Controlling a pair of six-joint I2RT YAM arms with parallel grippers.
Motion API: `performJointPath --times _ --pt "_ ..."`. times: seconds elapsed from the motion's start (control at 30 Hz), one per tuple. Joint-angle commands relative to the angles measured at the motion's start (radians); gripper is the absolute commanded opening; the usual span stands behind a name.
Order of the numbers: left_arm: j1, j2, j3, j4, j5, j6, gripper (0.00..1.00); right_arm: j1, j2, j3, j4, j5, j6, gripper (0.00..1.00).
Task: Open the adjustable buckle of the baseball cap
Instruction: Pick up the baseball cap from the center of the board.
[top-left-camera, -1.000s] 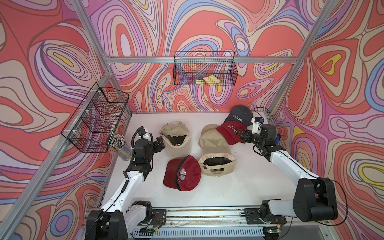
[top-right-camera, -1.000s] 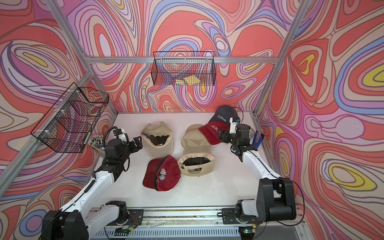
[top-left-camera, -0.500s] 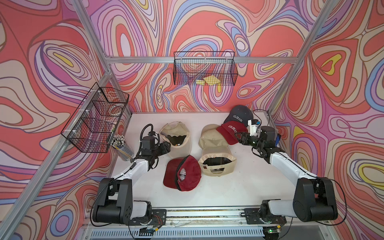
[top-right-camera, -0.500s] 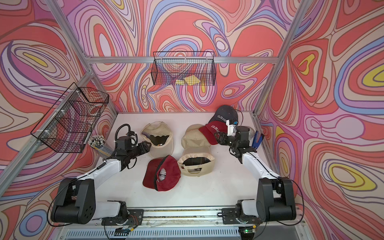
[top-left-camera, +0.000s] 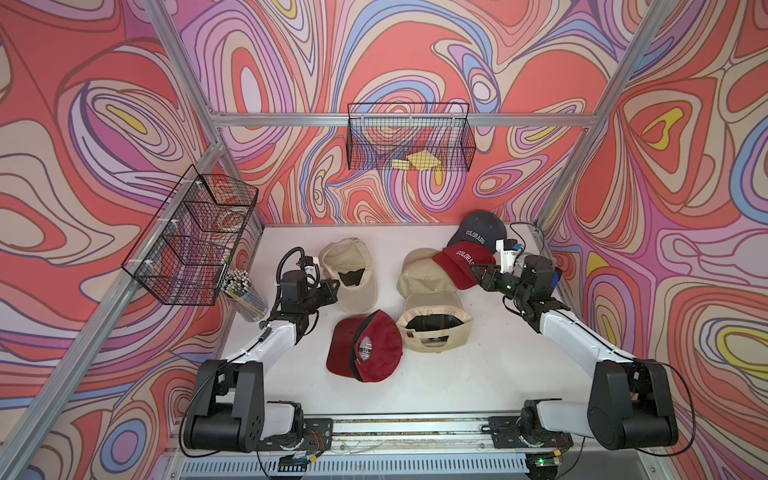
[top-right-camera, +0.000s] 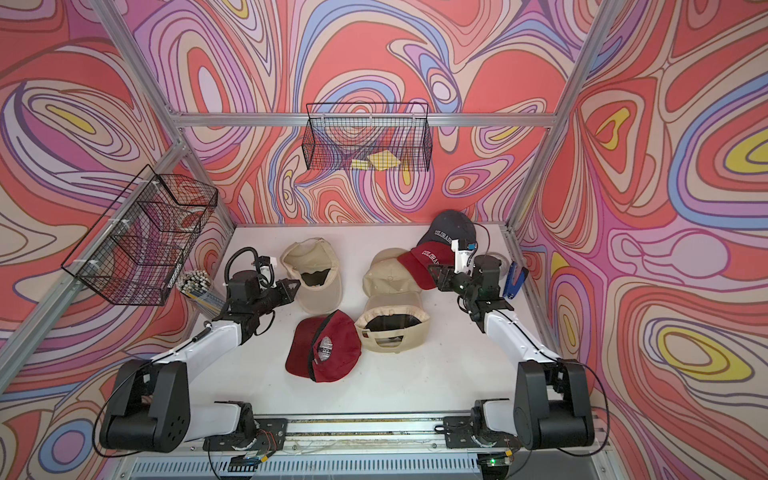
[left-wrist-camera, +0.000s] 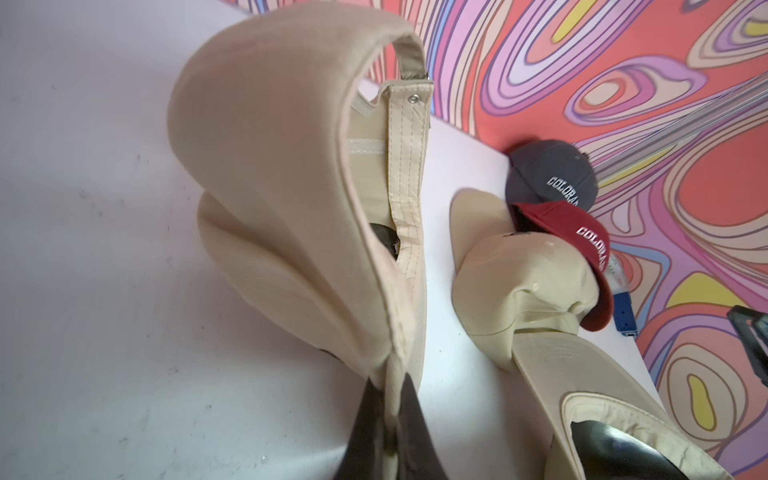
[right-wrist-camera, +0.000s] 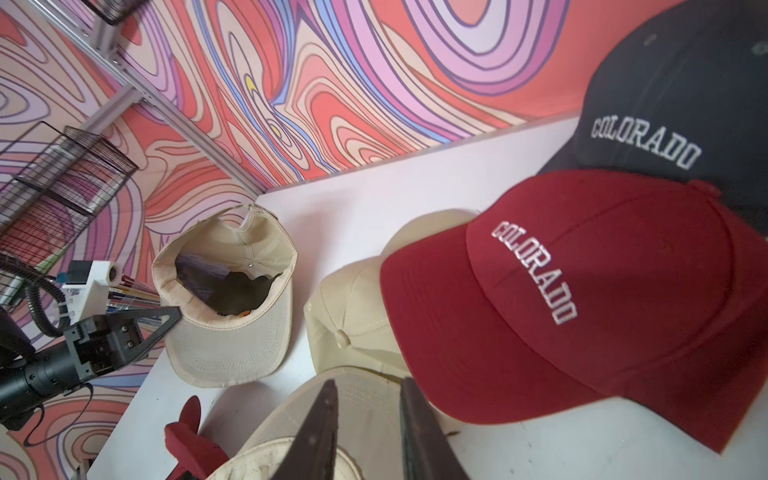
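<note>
Left wrist view: the left tool (left-wrist-camera: 388, 386) is pinched tight on the rim of the upturned beige cap (left-wrist-camera: 270, 166), with fabric squeezed between its 2 dark fingers (left-wrist-camera: 365, 419). The strap (left-wrist-camera: 409, 166) and metal buckle (left-wrist-camera: 417, 74) sit at the side of the cap's opening farthest from the tool. In both top views the left arm (top-left-camera: 270, 340) lies low over the white tabletop (top-left-camera: 457, 374), forearm stretched forward, wrist level, tool turned sideways into the cap. The right arm (top-left-camera: 582, 336) reaches forward along the right side. The right tool (top-left-camera: 476, 270) is beside the brim of the red Colorado cap (top-left-camera: 461, 259), jaws narrowly parted with nothing seen gripped between them.
</note>
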Motion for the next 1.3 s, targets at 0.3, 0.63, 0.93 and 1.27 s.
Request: performJointPath --times 0.3,0.63,0.93,1.27 --pt "-0.023 -0.174 -0.171 0.724 0.179 -0.103 0.00 0.063 -0.021 -0.047 0.419 -0.162 0.133 0.36" --pt "-0.131 -0.021 -0.132 0.940 0.306 -0.032 0.00 0.193 -0.003 0.049 0.468 -0.174 0.308 0.51" --pt "-0.196 -0.083 -0.108 0.753 0.235 0.107 0.00 0.262 -0.060 0.021 0.489 -0.097 0.611 0.58" --pt "-0.255 -0.142 -0.074 0.538 0.053 0.229 0.00 0.383 -0.220 0.038 0.232 0.100 0.642 0.57"
